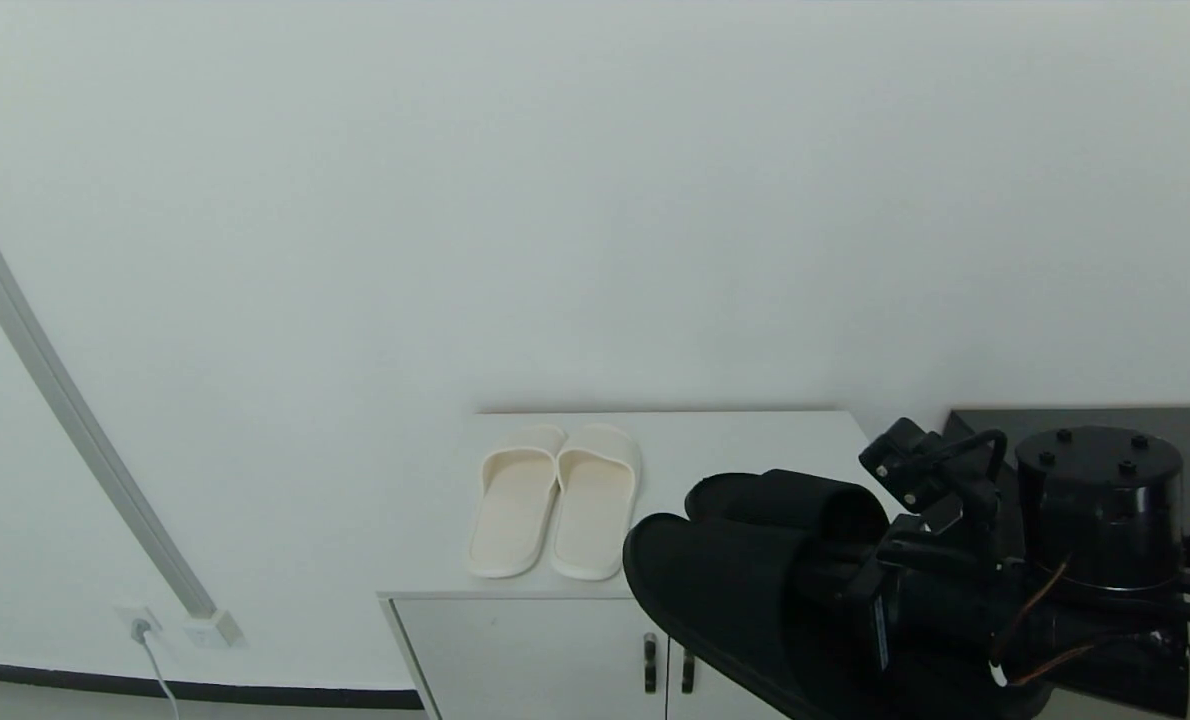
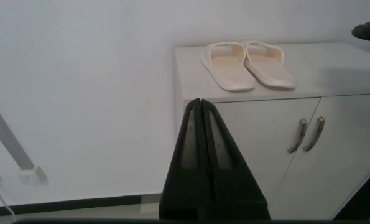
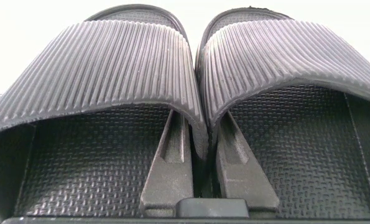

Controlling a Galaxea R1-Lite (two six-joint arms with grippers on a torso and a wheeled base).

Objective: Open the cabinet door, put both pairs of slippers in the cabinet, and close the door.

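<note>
Black slippers [image 3: 110, 68] are being held as a pair by the right gripper [image 3: 200, 143], whose two fingers are reaching under the ribbed straps and clamping on the inner edges where the slippers meet. The pair is hanging raised over the cabinet's [image 1: 515, 650] right front corner, toes away from the arm. The left gripper [image 2: 201, 106] is carrying nothing, its fingers pressed together, and is pointing at the cabinet's left front corner from a lower position. The cream slippers [image 1: 555, 500] are lying side by side on the cabinet top, and both doors are sitting shut, their handles [image 1: 649, 662] side by side at the middle seam. By my judgement the robot is working on stowing the black pair while the door is not yet open; next, the free left gripper should be parting its fingers and taking a handle. No readable writing is showing anywhere.
</note>
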